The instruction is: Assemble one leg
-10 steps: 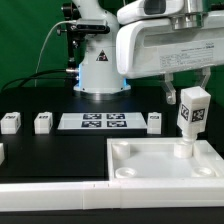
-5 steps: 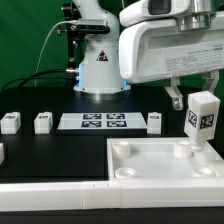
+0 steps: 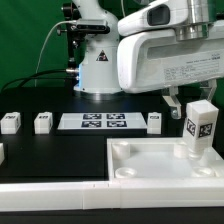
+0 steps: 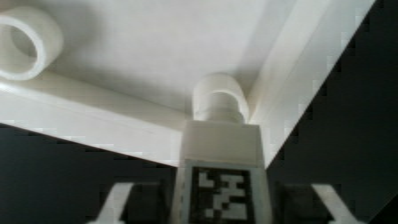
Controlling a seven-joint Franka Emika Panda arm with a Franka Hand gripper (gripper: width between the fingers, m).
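Observation:
My gripper (image 3: 195, 103) is shut on a white leg (image 3: 200, 126) with a black-and-white tag, holding it by its upper end, nearly upright. The leg's lower end hangs above the near right corner socket of the large white tray-like part (image 3: 150, 166). In the wrist view the leg (image 4: 222, 160) runs down between my fingers (image 4: 121, 200), and its round tip is still above the tray's (image 4: 160, 40) corner socket (image 4: 217, 95). Another socket (image 4: 18, 50) shows at the neighbouring corner.
Three more white legs lie on the black table behind the tray: two at the exterior view's left (image 3: 10, 122) (image 3: 42, 123) and one farther right (image 3: 154, 121). The marker board (image 3: 103, 122) lies between them. The robot base (image 3: 97, 62) stands behind it.
The leg has moved toward the exterior view's right and a little down, still nearly upright. The arm has shifted with it.

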